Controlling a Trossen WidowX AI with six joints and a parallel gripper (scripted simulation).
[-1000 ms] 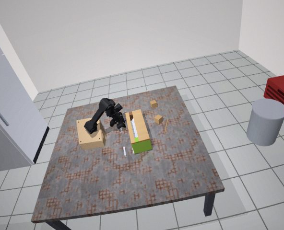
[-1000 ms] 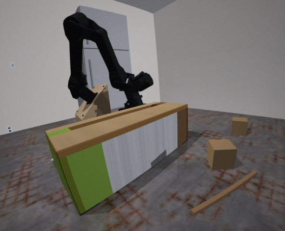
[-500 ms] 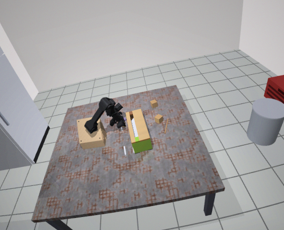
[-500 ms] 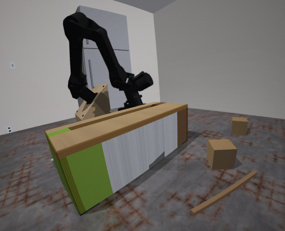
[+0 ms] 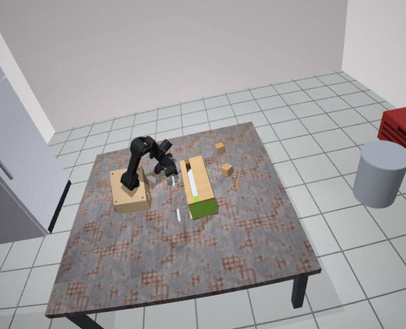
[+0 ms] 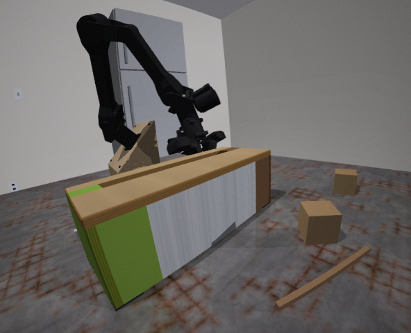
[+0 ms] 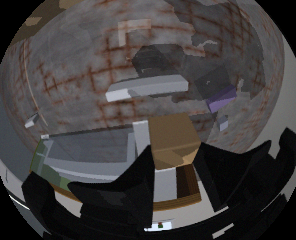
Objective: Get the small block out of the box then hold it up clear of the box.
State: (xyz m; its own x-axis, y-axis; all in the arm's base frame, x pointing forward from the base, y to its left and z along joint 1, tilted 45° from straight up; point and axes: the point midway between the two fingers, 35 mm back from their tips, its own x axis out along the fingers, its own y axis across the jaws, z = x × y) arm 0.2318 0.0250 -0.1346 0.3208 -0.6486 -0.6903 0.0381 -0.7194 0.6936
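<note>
Wrist view: tan block [image 7: 174,137] between the closed-in jaws, unlabelled.

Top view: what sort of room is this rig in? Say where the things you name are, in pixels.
Probably a kitchen or similar utility room: a tall two-door fridge [image 5: 22,134] [image 6: 151,53], a grey tiled floor [image 5: 359,247], and a red cabinet [image 5: 405,123] beside a grey cylindrical bin [image 5: 380,177].

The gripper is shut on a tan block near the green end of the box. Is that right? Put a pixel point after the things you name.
Not quite: the gripper [image 5: 173,172] [image 6: 201,148] [image 7: 170,146] is shut on a tan block [image 7: 174,135], but near the brown end [image 5: 186,161] [image 6: 263,182] [image 7: 189,184] of the box [image 5: 204,177] [image 6: 184,175] [image 7: 180,204], as the top view shows.
</note>
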